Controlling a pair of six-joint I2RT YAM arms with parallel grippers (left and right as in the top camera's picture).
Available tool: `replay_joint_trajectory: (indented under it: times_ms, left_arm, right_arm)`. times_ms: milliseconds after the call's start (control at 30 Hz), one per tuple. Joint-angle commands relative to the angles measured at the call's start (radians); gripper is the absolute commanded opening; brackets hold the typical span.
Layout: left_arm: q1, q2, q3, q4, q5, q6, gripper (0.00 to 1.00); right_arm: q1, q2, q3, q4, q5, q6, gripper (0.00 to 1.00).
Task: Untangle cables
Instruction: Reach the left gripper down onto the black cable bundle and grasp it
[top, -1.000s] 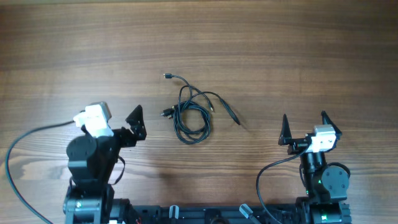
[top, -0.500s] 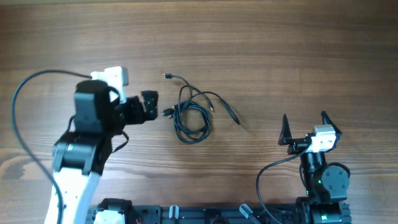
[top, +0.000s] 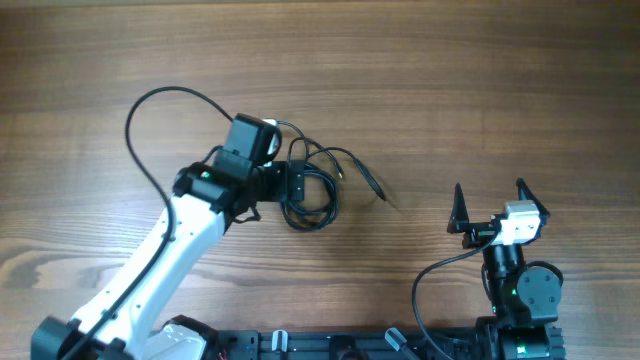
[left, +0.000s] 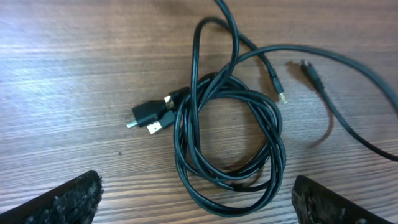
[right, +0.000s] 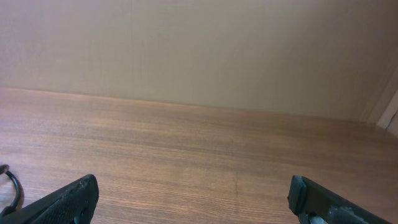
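The left gripper (top: 292, 186) hangs over the left side of the tangle of cables (top: 326, 206), which lies near the middle of the wooden table (top: 500, 80). In the left wrist view, the left gripper (left: 198, 202) has its jaws spread wide and holds nothing. One rough black fingertip (left: 69, 198) shows beyond the left of the tangle (left: 277, 140) and the other beyond its right, so the whole round coil lies between them. Neither tip touches the wood. A cluster of plugs (left: 150, 116) sticks out of the coil's left side, inside the left fingertip's line. A small plug (left: 283, 97) and a second one (left: 308, 67) lie just off the coil's upper right, with a loose strand sweeping away to the right. Bare wood surrounds the tangle on all sides. The right gripper (top: 489, 193) sits well to the right of the tangle and nearer the robot's base, with open table between them. Its jaws are also spread wide, and in the right wrist view the right gripper (right: 193, 200) has only bare wood between its tips. A short curve of black cord (right: 9, 182) shows at that view's left edge.
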Motion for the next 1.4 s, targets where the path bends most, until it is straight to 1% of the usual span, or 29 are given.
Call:
replay_joint_trajectory:
  times_ms: [0, 367, 433, 500, 700, 800, 933, 1233, 1300, 1333, 1367]
  left_arm:
    - [-0.011, 0.055, 0.019, 0.015, -0.024, -0.037, 1.0]
    - [-0.011, 0.069, 0.019, 0.048, -0.012, -0.037, 1.0]
    - [-0.012, 0.07, 0.019, 0.045, -0.013, -0.071, 1.0]
    - [-0.012, 0.07, 0.019, 0.035, -0.013, -0.132, 1.0]
    - [-0.012, 0.103, 0.019, 0.021, -0.026, -0.219, 1.0]
    - [-0.013, 0.142, 0.019, 0.022, -0.028, -0.222, 1.0]
    - [-0.029, 0.201, 0.019, 0.024, -0.078, -0.273, 1.0]
    - [-0.074, 0.283, 0.019, 0.07, -0.077, -0.273, 1.0]
    - [-0.077, 0.302, 0.019, 0.083, -0.078, -0.278, 0.98]
    - [-0.077, 0.316, 0.019, 0.087, -0.086, -0.292, 0.93]
    - [-0.077, 0.324, 0.019, 0.086, -0.097, -0.304, 0.92]
  right_arm:
    - [-0.005, -0.005, -0.001, 0.007, 0.013, 0.011, 1.0]
    - [-0.005, -0.005, -0.001, 0.007, 0.013, 0.011, 1.0]
    - [-0.005, -0.005, -0.001, 0.007, 0.013, 0.011, 1.0]
    - [-0.005, -0.005, -0.001, 0.007, 0.013, 0.011, 1.0]
    - [-0.005, -0.005, -0.001, 0.007, 0.013, 0.01, 1.0]
    - [-0.005, -0.005, -0.001, 0.007, 0.013, 0.011, 1.0]
    - [-0.005, -0.005, -0.001, 0.007, 0.013, 0.011, 1.0]
    - [-0.005, -0.005, -0.001, 0.007, 0.014, 0.011, 1.0]
    - [-0.005, -0.005, -0.001, 0.007, 0.013, 0.011, 1.0]
    - [-0.005, -0.005, -0.001, 0.007, 0.013, 0.011, 1.0]
    - [-0.005, -0.005, -0.001, 0.007, 0.013, 0.011, 1.0]
